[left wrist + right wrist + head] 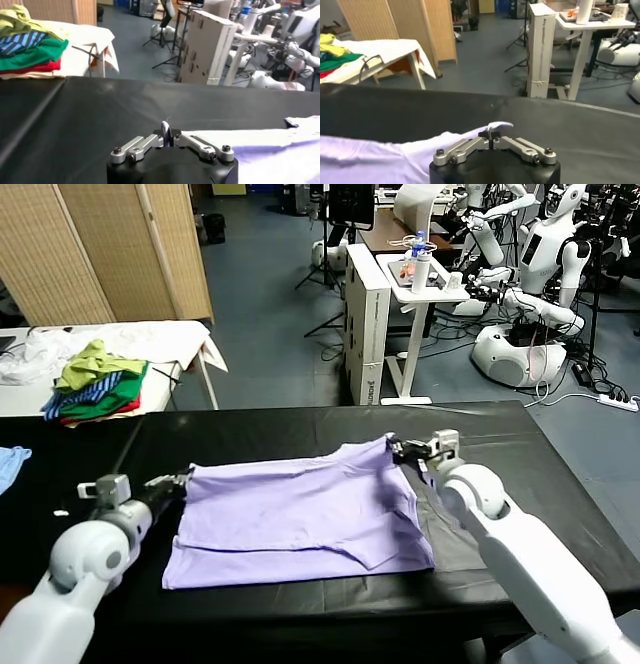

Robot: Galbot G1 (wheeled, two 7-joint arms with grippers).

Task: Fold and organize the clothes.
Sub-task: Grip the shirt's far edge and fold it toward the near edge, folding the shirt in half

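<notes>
Black table (560,484) | T-shirt's far edge raised; corners pinched in left fingers (166,135), right fingers (491,136)

Bare black table (300,424) beyond T-shirt (300,514); garment heap (95,389) far left.

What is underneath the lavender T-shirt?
The pale lavender T-shirt lies partly on the black table cover. Left gripper and right gripper pinch its far corners. Anything beneath the fabric is hidden.

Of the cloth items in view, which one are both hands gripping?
The pale purple T-shirt, its near part on the black table, its far edge held up. The left hand and right hand pinch its far corners; the colourful clothes pile lies untouched on another table.
</notes>
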